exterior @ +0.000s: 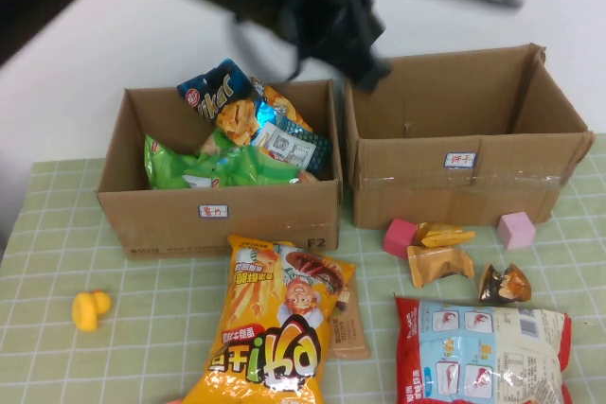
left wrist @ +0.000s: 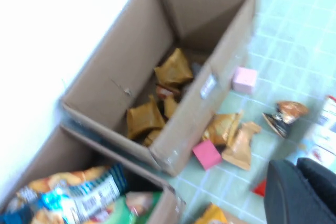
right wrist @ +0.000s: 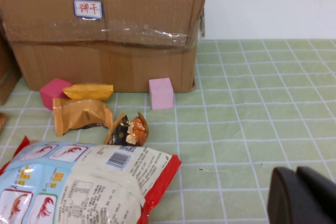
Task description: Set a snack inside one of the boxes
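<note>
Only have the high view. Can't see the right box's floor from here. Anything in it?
Observer: Yes. The left wrist view looks down into the right box, and several small gold-brown packets lie on its floor.
Operator: Right gripper? Not in my view.
Observer: The right gripper sits low over the table near the shrimp bag, facing that box's labelled front.
Operator: And the left gripper? I just get a dark blur up top.
Observer: The left gripper is raised above both boxes, and its camera looks down into them.
</note>
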Tool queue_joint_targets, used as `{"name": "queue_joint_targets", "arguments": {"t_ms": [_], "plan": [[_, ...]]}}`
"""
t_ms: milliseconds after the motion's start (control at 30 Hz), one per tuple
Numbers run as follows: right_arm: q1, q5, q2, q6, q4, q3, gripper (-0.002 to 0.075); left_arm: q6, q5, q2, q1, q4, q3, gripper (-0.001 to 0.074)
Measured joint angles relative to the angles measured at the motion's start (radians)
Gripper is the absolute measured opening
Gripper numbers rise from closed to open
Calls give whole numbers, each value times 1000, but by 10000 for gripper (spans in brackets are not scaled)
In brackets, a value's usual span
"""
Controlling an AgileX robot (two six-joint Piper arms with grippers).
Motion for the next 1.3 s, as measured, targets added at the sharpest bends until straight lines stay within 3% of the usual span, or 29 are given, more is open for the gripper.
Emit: {"name": "queue_joint_targets", "arguments": {"t_ms": [200, 400, 633, 900, 1033, 1200, 1300], "plan": [[0, 0, 0, 5, 0, 0, -2, 19, -221, -311, -2, -23, 459, 0], [0, 0, 0, 7, 0, 0, -2, 8, -406, -535, -2, -14, 794, 0], [0, 0, 0, 7, 0, 0, -2, 2, -404, -676, 6, 142, 921, 0], [0, 0, 0, 7, 0, 0, -2, -183, -214, -858, 6, 295, 952, 0], [0, 0, 0, 9, 0, 0, -2, -296, -313, -964, 14, 379, 1088, 0], [0, 0, 0, 9, 0, 0, -2, -370, -663, -1174, 135, 360, 1399, -1], [0, 0, 0, 9, 0, 0, -2, -303, -808, -1307, 277, 243, 1565, -1]]}}
